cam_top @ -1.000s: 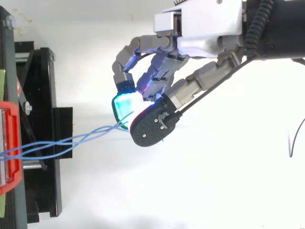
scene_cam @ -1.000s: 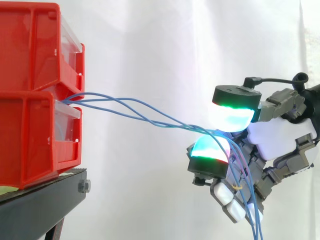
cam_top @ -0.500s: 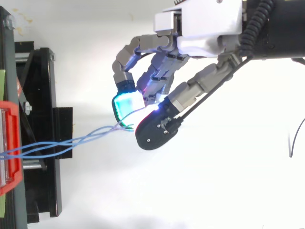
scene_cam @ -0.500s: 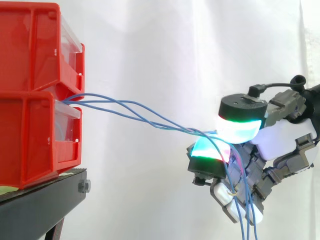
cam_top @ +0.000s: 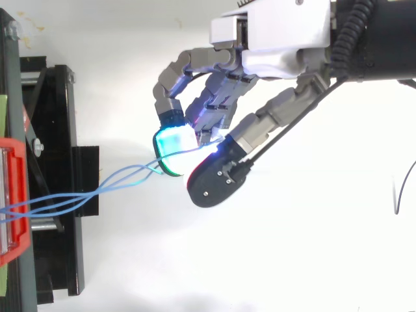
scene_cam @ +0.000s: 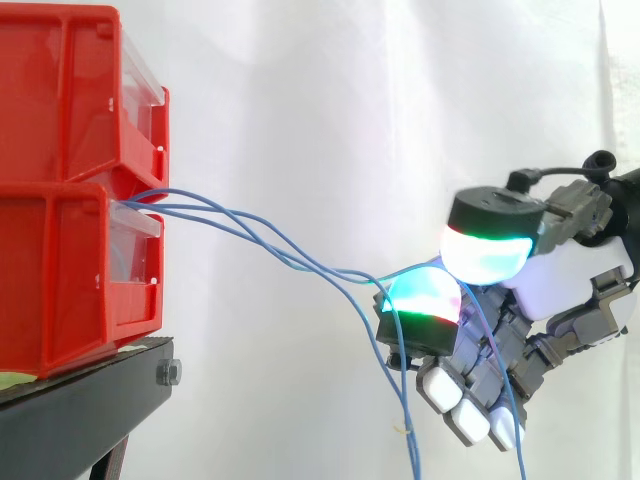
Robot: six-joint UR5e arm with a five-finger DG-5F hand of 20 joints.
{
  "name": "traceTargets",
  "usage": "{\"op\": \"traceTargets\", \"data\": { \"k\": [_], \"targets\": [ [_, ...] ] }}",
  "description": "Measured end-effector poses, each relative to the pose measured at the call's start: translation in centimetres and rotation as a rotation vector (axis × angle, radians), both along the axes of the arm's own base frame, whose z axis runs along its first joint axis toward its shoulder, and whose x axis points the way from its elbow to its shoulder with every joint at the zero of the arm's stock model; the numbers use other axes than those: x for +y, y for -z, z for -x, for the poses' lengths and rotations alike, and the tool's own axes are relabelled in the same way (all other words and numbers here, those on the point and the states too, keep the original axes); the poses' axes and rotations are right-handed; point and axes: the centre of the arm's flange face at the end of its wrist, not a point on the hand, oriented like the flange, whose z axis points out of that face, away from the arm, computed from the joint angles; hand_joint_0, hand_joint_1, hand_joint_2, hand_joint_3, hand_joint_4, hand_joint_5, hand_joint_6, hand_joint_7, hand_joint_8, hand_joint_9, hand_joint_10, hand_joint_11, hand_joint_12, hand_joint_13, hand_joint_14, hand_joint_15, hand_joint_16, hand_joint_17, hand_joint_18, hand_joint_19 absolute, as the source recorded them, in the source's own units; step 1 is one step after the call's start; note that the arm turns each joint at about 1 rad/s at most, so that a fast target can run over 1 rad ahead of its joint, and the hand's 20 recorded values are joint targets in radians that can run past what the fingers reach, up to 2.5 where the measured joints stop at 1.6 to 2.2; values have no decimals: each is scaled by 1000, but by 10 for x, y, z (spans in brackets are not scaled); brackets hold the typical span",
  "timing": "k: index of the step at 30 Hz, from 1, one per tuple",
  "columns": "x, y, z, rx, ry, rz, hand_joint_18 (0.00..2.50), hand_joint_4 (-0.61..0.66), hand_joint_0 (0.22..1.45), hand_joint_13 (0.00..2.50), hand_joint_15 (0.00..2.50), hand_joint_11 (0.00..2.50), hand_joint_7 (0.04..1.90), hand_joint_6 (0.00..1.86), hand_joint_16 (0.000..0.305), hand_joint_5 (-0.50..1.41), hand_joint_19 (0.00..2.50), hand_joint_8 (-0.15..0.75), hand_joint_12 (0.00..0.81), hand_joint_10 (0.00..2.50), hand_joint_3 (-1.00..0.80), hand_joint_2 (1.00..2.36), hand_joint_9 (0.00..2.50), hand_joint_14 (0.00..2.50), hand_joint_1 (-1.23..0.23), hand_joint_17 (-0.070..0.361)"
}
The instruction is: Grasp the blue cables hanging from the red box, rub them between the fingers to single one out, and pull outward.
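Note:
Thin blue cables point(scene_cam: 255, 232) leave the gap between the two stacked red bins point(scene_cam: 60, 250) and sag rightward to my hand point(scene_cam: 545, 280). The hand's fingers are curled, with the glowing thumb pad point(scene_cam: 487, 255) above a glowing finger pad point(scene_cam: 422, 298). At least one cable passes between these two pads and runs on down in front of the fingers. Two other blue cables drop loose at the left of the finger pad and hang straight down. From above, the cables point(cam_top: 97, 192) cross from the red bin point(cam_top: 13, 195) to the hand point(cam_top: 279, 32), and one strand runs over the cyan pad under the thumb.
The bins sit on a black stand point(scene_cam: 90, 400) at the left, with its frame point(cam_top: 58, 195) under the cables in the top view. A white curtain hangs behind. The arm comes in from the right.
The thumb has slid back to the right across the finger pad. Two cables have slipped out and now hang at the left of the hand. The strands sag lower.

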Motion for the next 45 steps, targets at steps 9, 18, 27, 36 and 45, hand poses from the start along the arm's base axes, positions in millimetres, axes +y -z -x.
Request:
{"op": "traceTargets", "data": {
  "k": [9,18,27,36,45],
  "targets": [
    [0,0,0,0,-1,0,678,44,463,766,545,406,1047,828,55,-134,572,244,401,12,-500,1000,870,18,-630,123],
    [1,0,0,0,-1,1,617,3,564,749,554,424,1130,809,48,-125,618,221,373,16,-357,1009,882,20,-675,108],
    [0,0,0,0,0,1,677,-40,583,775,540,406,1109,837,50,-117,574,219,381,12,-166,1015,908,20,-758,113],
    [0,0,0,0,-1,0,710,-51,588,772,459,331,1102,838,49,-111,530,207,376,10,-122,1017,889,18,-788,111],
    [-2,3,6,44,-14,24,739,-31,585,733,344,188,1129,834,49,-103,481,208,395,6,-93,1016,783,12,-800,111]
  ]
}}
